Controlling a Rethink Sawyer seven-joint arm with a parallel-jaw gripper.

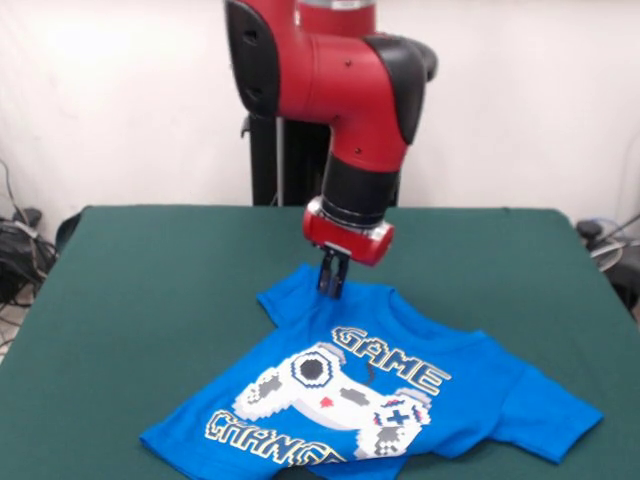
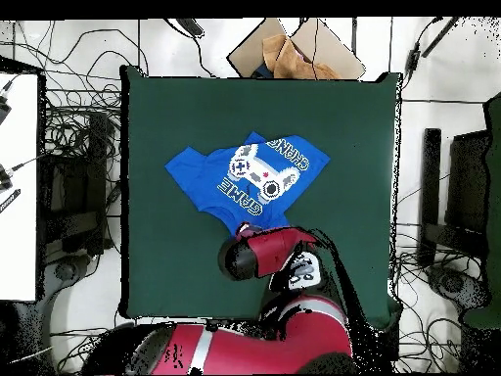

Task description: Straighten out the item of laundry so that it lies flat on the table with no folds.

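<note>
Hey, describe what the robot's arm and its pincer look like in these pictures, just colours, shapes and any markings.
The arm is made of thick rounded segments in glossy red with black joint covers and a black cylindrical wrist. Below the wrist sits a red collar with a pale ring above it. The pincer is small, dark and narrow. From overhead, the arm shows a white stripe and a white patch with dark markings too small to read.

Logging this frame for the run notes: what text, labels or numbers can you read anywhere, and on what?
"GAME": upper word on the front of the blue T-shirt, above the pixel controller print.
"CHANGE": lower word on the shirt; its end is cut off at the shirt's folded edge in the front view and is too small to confirm overhead.
White patch on the robot arm: markings too blurred to read.
</note>
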